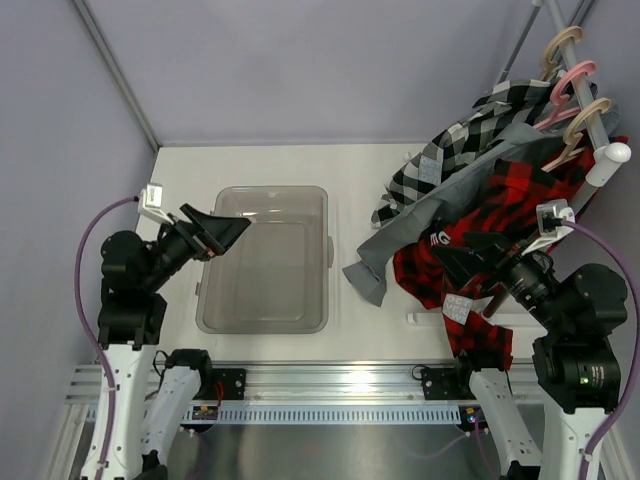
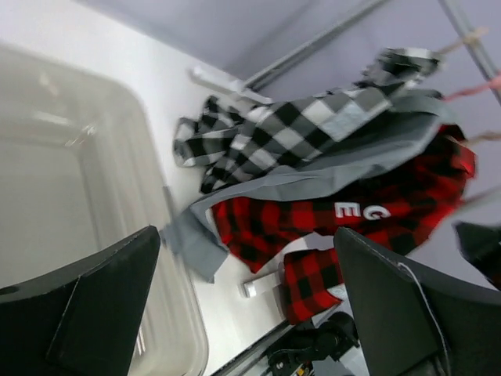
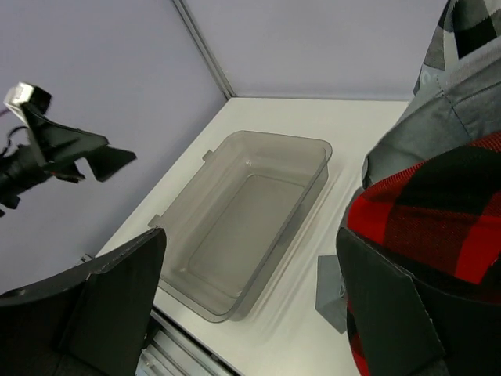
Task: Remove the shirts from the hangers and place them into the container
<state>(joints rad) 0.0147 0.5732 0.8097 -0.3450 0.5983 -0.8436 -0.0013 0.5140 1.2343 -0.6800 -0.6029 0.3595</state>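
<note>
Both jaws wide — shirts (image 1: 470, 190) on hangers (image 1: 577, 70).

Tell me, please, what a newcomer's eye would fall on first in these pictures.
The red-and-black plaid shirt, grey shirt and checked shirt hang bunched from the hangers at the right, trailing onto the table. The clear container sits empty left of centre. The left gripper and right gripper are open, holding nothing.

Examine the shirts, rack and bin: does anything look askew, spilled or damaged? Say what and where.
Nothing is damaged or spilled. The one untidy thing: the grey shirt, checked shirt and red plaid shirt hang bunched at the right, slumping onto the table, the grey one's sleeve trailing toward the upright container.
</note>
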